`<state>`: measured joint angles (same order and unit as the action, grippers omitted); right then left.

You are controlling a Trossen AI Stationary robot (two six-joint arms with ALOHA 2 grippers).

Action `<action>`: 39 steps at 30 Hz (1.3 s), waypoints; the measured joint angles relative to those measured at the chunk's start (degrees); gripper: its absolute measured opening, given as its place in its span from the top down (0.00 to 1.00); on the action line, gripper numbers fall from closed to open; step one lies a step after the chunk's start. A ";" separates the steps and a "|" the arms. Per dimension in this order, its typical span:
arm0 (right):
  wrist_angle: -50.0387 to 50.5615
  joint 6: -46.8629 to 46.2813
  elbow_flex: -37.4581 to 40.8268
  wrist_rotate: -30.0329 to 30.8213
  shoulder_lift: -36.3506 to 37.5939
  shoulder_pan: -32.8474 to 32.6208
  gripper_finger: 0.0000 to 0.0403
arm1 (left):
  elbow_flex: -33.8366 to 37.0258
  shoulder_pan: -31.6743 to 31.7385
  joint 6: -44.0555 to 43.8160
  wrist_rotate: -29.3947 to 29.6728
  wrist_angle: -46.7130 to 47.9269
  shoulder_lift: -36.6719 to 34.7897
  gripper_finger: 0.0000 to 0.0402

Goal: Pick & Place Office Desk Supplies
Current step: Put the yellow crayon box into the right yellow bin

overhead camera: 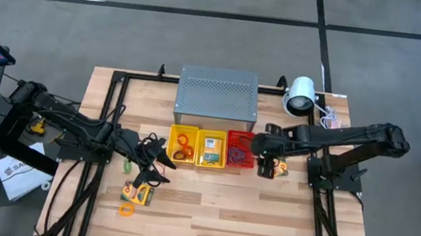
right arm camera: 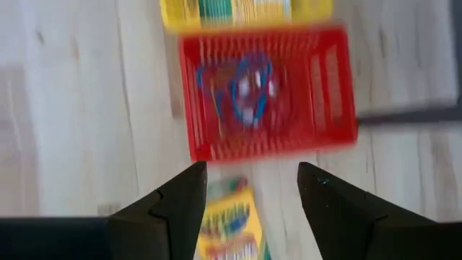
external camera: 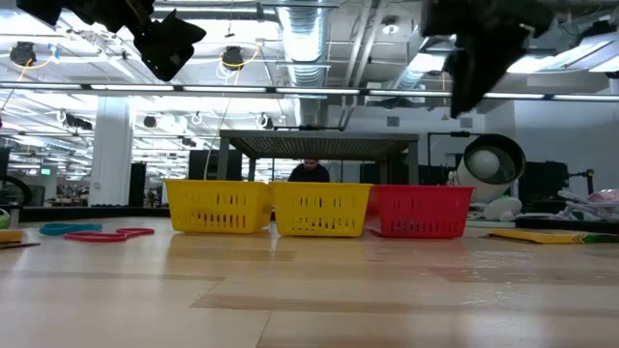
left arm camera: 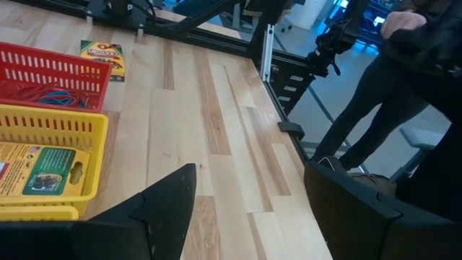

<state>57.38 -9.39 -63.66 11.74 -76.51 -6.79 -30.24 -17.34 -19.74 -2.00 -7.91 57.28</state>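
1. Left claw (overhead camera: 159, 162): raised over the tabletop (overhead camera: 207, 213) just left of the leftmost yellow basket (overhead camera: 183, 146); its fingers (left arm camera: 162, 206) stand wide apart and hold nothing.
2. Right claw (overhead camera: 263, 162): raised at the right edge of the red basket (overhead camera: 240, 149); its fingers (right arm camera: 177, 206) are spread and empty, with a card box (right arm camera: 231, 224) on the wood below the gap.
3. Baskets: three in a row in front of the grey perforated box (overhead camera: 217, 95). The leftmost holds orange and red band loops (overhead camera: 184, 144), the middle yellow basket (overhead camera: 212, 149) a yellow-and-green card box (overhead camera: 211, 150), the red one a tangle of blue and red loops (right arm camera: 242, 90).
4. Loose supplies: a second card box (overhead camera: 138, 194), an orange loop (overhead camera: 127, 210) and a green loop (overhead camera: 128, 167) lie near the left claw.
5. Background: a person (left arm camera: 404, 79) stands beyond the table edge.
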 joint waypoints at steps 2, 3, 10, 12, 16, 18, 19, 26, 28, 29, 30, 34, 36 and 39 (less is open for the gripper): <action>2.01 -1.21 0.49 0.12 -0.42 -1.49 0.48 | 0.00 0.00 0.43 0.00 -0.02 0.00 0.37; 2.48 -1.62 1.27 -0.18 -0.62 -2.34 0.48 | 0.00 0.00 0.64 0.02 -0.02 0.00 0.37; 3.46 -4.37 10.51 -3.55 -2.55 -5.54 0.48 | 0.01 0.00 0.46 0.02 -0.02 0.00 0.37; 3.10 -4.98 12.27 -3.97 -3.65 -4.94 0.48 | 0.00 0.00 0.45 0.02 -0.02 0.00 0.37; 3.26 -4.23 13.38 -7.38 -6.76 -2.10 0.45 | 0.02 0.00 -0.18 0.01 -0.11 0.00 0.37; 3.43 -3.23 13.42 -8.65 -8.55 -0.26 0.42 | 0.02 0.00 -0.55 0.01 -0.03 0.00 0.37; 3.32 -2.64 13.42 -8.97 -9.40 0.77 0.41 | 0.02 0.00 -0.63 0.01 -0.05 0.00 0.37; 3.29 3.41 13.42 -12.67 -13.95 7.10 0.28 | 0.02 0.00 -0.64 0.02 0.03 0.00 0.37; 4.14 4.74 13.42 -13.55 -14.48 8.45 0.26 | 0.02 0.00 -0.64 0.02 0.09 0.00 0.37; 4.15 4.75 13.42 -13.40 -14.62 8.93 0.25 | 0.02 0.00 -0.64 0.00 0.38 0.00 0.37; 4.09 4.75 13.42 -13.24 -14.53 9.36 0.25 | 0.02 0.00 -0.58 0.00 0.68 0.00 0.37; 4.65 4.74 13.37 -12.99 -13.68 10.00 0.24 | 0.04 0.00 -0.18 0.02 2.23 0.00 0.37; 6.78 4.82 12.79 -12.89 -13.42 9.94 0.24 | 0.04 0.00 -0.18 0.02 2.31 0.00 0.37; 8.64 4.69 12.18 -12.60 -13.05 9.96 0.24 | 0.04 0.00 -0.14 0.02 2.49 0.00 0.37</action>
<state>66.03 -4.70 -51.48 -0.86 -89.56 3.18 -30.20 -17.34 -19.88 -1.97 -5.42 57.28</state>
